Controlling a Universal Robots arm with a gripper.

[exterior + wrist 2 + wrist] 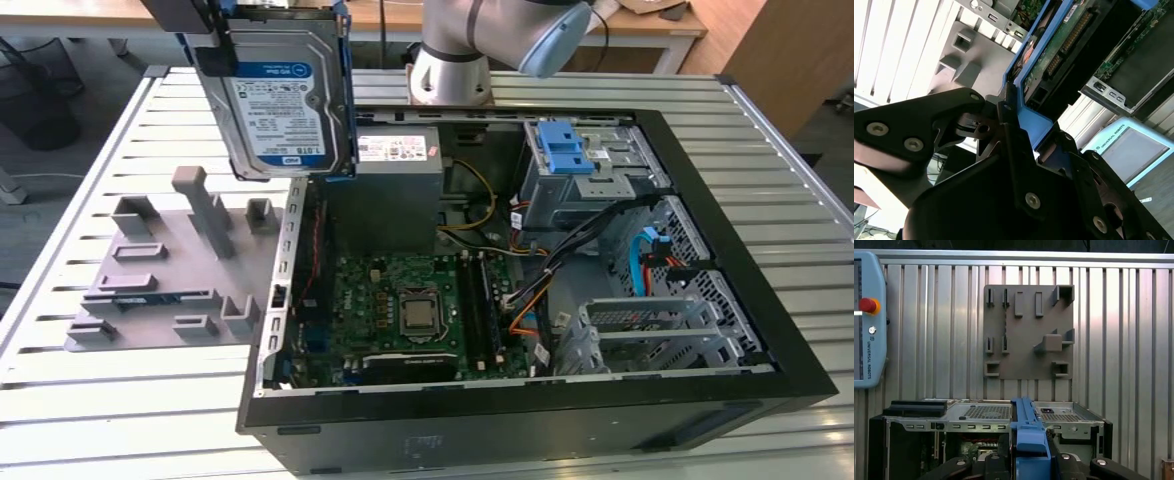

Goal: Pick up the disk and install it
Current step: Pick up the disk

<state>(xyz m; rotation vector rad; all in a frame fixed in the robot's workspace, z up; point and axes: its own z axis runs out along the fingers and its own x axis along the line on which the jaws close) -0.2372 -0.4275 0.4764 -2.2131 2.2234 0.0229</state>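
The disk [280,95], a silver drive with a white-and-blue label and a blue frame, hangs upright in the air above the left wall of the open computer case [534,430], at the exterior view's upper left. My gripper [274,25] is shut on its upper end, with black fingers [203,40] pressed against the frame. The second wrist view has the gripper [1019,135] clamped on the blue frame of the disk [1064,45], whose green circuit-board side shows. In the first wrist view the gripper [1029,462] holds the disk [1026,430] edge-on above the case.
A grey fixture plate [174,270] with upright pegs lies on the slatted table left of the case. Inside the case are a motherboard [400,310], cables and a metal drive cage with a blue latch [567,150]. The arm's base [454,60] stands behind; a teach pendant [869,320] lies nearby.
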